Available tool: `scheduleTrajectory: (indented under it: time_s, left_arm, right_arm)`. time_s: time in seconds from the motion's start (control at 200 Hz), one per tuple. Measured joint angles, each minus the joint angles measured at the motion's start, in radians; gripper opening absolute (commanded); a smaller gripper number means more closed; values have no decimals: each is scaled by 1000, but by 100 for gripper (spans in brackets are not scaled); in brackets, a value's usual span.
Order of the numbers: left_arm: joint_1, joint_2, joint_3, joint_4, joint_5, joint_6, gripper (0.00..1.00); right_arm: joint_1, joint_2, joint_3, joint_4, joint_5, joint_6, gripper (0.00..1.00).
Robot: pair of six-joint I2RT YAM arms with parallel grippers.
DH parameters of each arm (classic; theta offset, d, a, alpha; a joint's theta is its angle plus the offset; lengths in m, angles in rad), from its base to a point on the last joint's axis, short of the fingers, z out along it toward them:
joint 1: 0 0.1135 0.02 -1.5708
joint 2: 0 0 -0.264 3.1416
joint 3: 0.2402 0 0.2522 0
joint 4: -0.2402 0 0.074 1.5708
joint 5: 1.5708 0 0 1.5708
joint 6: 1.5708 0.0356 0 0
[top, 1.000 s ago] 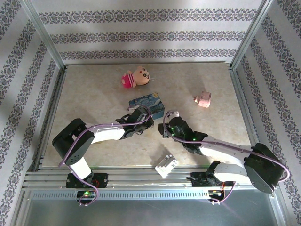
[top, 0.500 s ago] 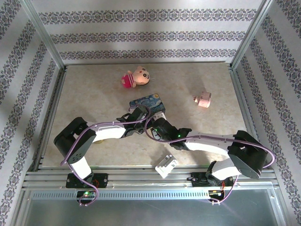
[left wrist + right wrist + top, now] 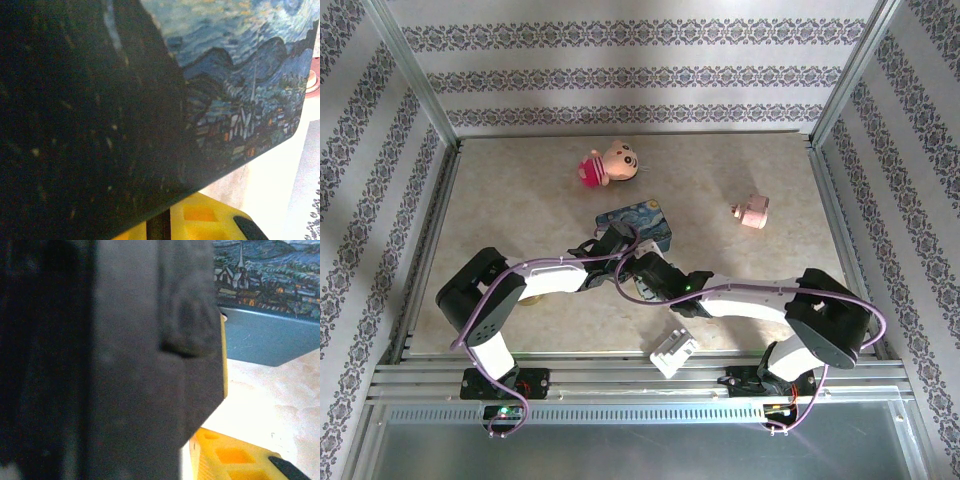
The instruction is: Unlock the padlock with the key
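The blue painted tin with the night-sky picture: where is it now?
Top external view: the blue painted tin lies mid-table, on the near side of the plush doll and left of the pink toy piece.

Close views, mostly blotted out.
A dark blur (image 3: 75,125) covers the left wrist view's left side; the blue tin (image 3: 240,75) runs off its upper right.

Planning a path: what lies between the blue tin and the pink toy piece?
Bare tabletop, seen in the top view, between the blue tin and pink toy piece.

glossy painted tin (image 3: 638,222), plush doll (image 3: 608,165), matt mottled tabletop (image 3: 520,200).
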Motion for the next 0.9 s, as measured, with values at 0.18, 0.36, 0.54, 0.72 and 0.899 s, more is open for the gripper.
scheduleTrajectory:
  time_s: [0.18, 0.36, 0.54, 0.72, 0.899]
  left_arm:
    - [5, 1, 0, 0, 8, -1, 0]
    - [11, 2, 0, 0, 10, 0, 0]
    - [24, 3, 0, 0, 4, 0, 0]
    - [32, 4, 0, 0, -3, 2, 0]
    - [31, 4, 0, 0, -2, 2, 0]
  right_arm:
    - [0, 26, 15, -8, 32, -5, 34]
    - [1, 59, 38, -12, 75, -19, 34]
    - [2, 91, 57, 2, 101, -35, 30]
    - [6, 110, 58, 37, 120, -56, 35]
    - [6, 89, -21, 170, 107, -93, 35]
